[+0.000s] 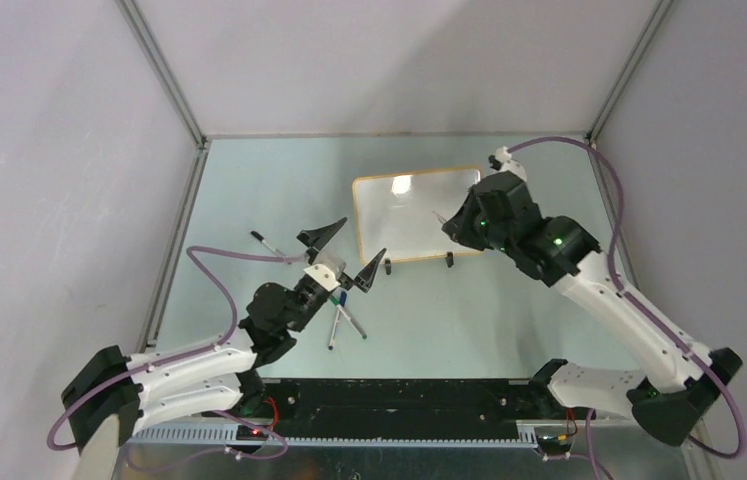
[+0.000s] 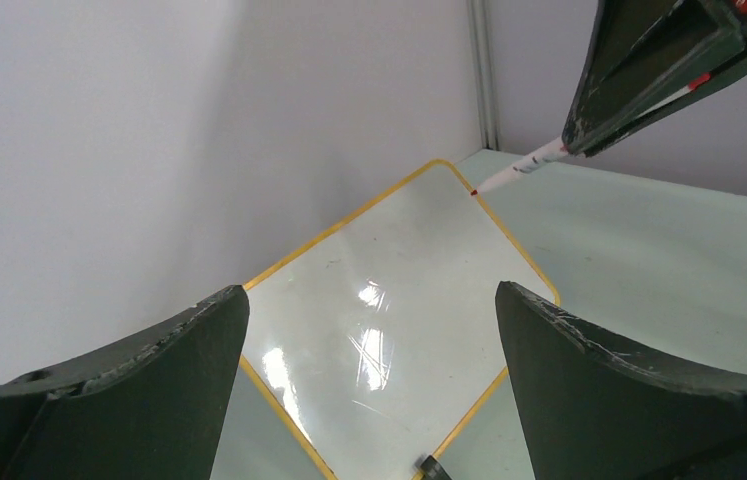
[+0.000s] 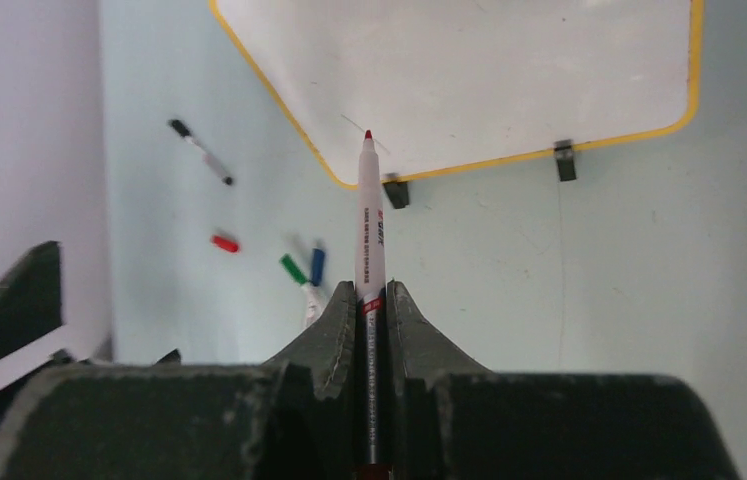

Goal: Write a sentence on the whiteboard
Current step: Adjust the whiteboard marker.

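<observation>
The whiteboard stands tilted on two black clip feet at the back middle, and its surface is blank. No red letters show on it. My right gripper is shut on a white marker with a red tip, uncapped. The tip hovers over the board's right part, and I cannot tell whether it touches. My left gripper is open and empty, just left of the board's near corner. In the left wrist view the board lies beyond the open gripper, and the marker points at its far corner.
A black marker lies left of the board. Green and blue capped markers lie near the left arm's wrist; they also show in the right wrist view. A red cap lies beside them. Grey walls enclose the table.
</observation>
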Robot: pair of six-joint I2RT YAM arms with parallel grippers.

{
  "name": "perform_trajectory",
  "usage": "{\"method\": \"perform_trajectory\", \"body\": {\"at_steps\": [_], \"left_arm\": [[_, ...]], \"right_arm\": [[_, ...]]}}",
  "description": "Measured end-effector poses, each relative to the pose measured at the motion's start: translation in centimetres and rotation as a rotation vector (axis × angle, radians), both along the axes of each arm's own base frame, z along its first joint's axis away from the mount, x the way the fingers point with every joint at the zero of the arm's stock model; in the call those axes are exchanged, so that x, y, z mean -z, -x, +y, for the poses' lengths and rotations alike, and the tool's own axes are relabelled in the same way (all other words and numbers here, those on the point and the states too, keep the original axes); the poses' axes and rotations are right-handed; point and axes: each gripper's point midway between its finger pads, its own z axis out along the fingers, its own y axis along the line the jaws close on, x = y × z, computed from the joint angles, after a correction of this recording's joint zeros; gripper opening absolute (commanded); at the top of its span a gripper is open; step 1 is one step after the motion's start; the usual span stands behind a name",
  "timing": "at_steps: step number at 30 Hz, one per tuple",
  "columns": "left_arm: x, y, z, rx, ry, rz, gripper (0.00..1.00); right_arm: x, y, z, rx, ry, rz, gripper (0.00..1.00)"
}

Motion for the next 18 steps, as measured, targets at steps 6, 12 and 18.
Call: {"method": "perform_trajectory", "body": {"at_steps": [6,12,18], "left_arm": [[-0.6,0.3,0.3,0.0,0.014,-0.023,0.97],[-0.3,0.7,-0.2,0.014,-0.044,-0.062,0.96],[2.1,0.6,-2.0,0.031,-0.179,-0.053,0.96]], "right_arm": [[-1.4,0.2,-1.3,-0.015,-0.159,0.018,0.0],[0.6,0.9,2.0,-0.269,-0.086,0.103,0.0],[2.6,2.5,4.7,-0.456,-0.029,0.17,0.0]]}}
